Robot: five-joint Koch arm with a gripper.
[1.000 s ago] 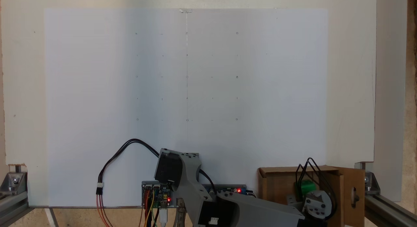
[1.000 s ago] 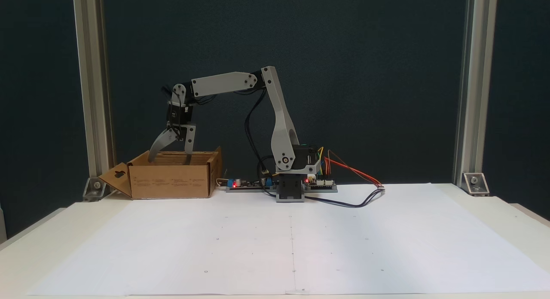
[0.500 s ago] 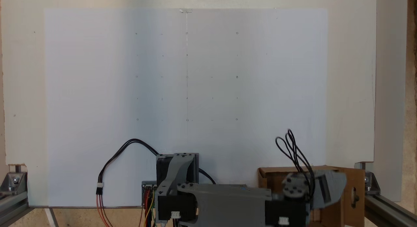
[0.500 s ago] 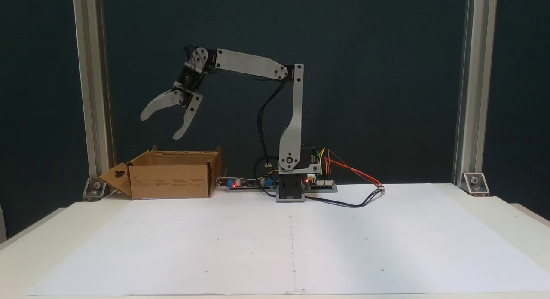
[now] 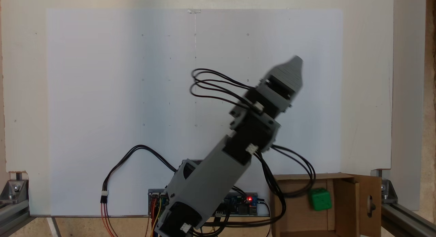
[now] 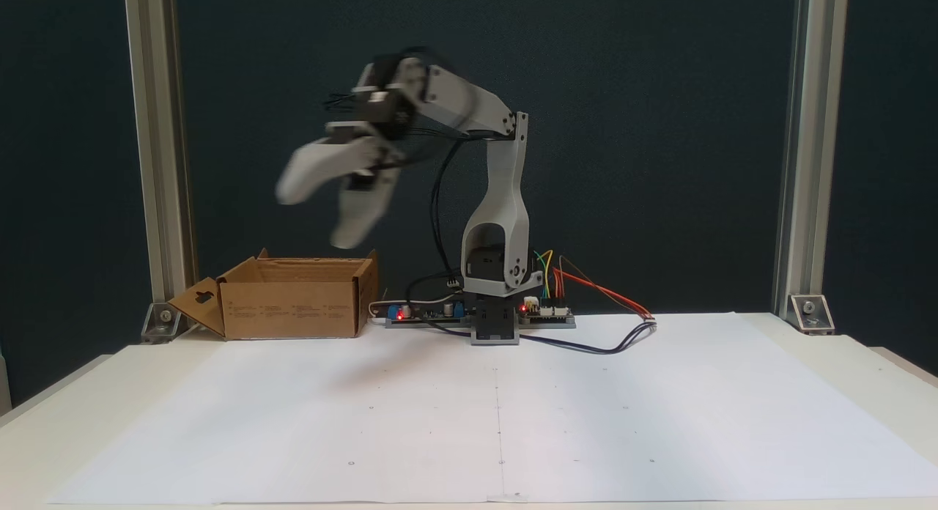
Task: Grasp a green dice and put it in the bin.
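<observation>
The green dice [image 5: 320, 199] lies on the floor of the bin [image 5: 295, 215], a brown cardboard box at the lower right in a fixed view. From the side the bin [image 6: 293, 299] stands left of the arm's base, its slotted flap folded out, and its walls hide the dice. My gripper [image 6: 316, 215] hangs open and empty in the air, above the sheet and away from the bin, blurred by motion. From above, the gripper [image 5: 295, 64] points up and right over the white sheet, far from the bin.
A white paper sheet [image 6: 498, 415] with small grid marks covers the table. The controller board [image 6: 546, 313] with red lights and loose cables [image 5: 136, 152] sit by the arm's base. Aluminium posts [image 6: 157, 165] stand at the back corners.
My gripper rose out of the bin, open, then swung away from it toward the sheet's middle. The green dice stayed behind in the bin.
</observation>
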